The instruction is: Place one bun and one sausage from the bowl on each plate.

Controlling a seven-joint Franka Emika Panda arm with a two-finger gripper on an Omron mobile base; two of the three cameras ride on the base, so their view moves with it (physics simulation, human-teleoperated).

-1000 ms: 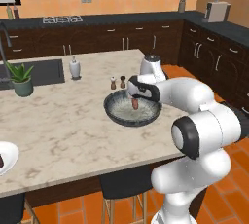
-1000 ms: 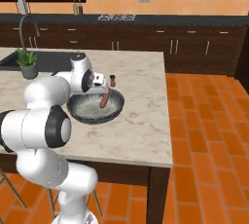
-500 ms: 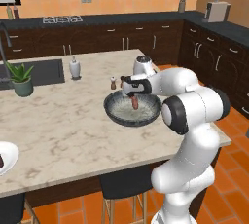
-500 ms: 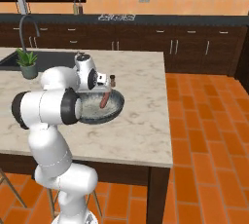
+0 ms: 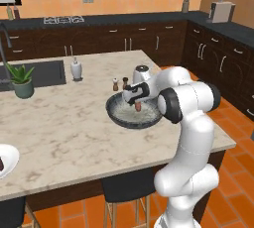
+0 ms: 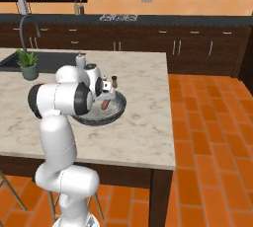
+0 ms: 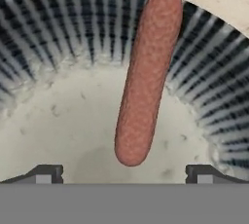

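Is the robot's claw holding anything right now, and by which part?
Nothing, it seems: the gripper is open, its fingertips wide of the sausage's near end in the bowl.

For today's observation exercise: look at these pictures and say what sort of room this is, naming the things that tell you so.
A kitchen, rendered rather than real. The clues: a sink set into a marble island, a stovetop on the back counter, and dark cabinets along the walls.
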